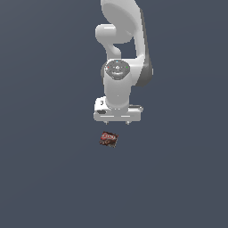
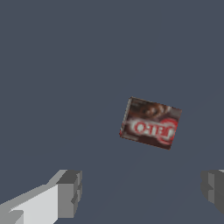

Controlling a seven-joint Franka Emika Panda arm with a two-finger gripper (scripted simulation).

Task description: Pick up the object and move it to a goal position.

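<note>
Dark slate floor (image 1: 49, 178) under flat packet (image 1: 108, 138)

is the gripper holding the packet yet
No, in the wrist view the packet lies on the floor, apart from the open gripper.

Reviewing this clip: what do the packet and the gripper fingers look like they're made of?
Packet: seems printed card or foil-like wrap, a flat box shape with crisp edges, dark brown with a red label and pale lettering; the render is too coarse to settle which. Gripper fingers: matte grey, blocky, likely hard plastic or metal, on a smooth white body; no shine to decide.
</note>
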